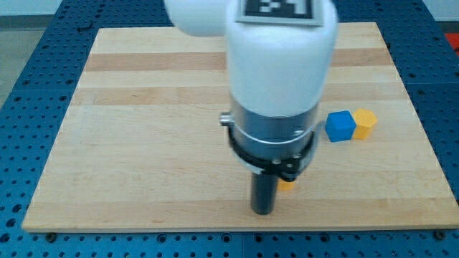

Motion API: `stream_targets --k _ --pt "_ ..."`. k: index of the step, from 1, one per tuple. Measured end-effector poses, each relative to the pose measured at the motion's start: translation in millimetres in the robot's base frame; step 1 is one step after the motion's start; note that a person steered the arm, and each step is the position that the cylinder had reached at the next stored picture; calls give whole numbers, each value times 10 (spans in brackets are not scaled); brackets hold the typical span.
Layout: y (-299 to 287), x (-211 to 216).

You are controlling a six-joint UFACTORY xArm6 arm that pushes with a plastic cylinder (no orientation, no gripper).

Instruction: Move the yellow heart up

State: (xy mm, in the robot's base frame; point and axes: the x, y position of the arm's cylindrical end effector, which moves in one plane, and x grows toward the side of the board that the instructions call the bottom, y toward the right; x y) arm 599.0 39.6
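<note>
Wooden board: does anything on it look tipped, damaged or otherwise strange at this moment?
Nothing stands out. The blue cube and the yellow block sit flat, touching side by side at the view's right. A small yellow piece, mostly hidden by the arm, lies just right of my tip. The wooden board looks undamaged.

The board [143, 143] is pale wood with lengthwise grain bands, smooth and matt. The arm's housing [280, 57] looks like glossy white plastic, above a ring [272, 129] of brushed grey metal. My tip [262, 212] ends a dark matt rod. The blue cube [340, 125] and the yellow block [366, 122] to its right look smooth and painted
</note>
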Motion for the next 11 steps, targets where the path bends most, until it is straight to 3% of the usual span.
stream_targets --k 2,5,7,11 --pt "255 -172" --pt "-102 -260" --pt "221 -269" --pt "198 -880"
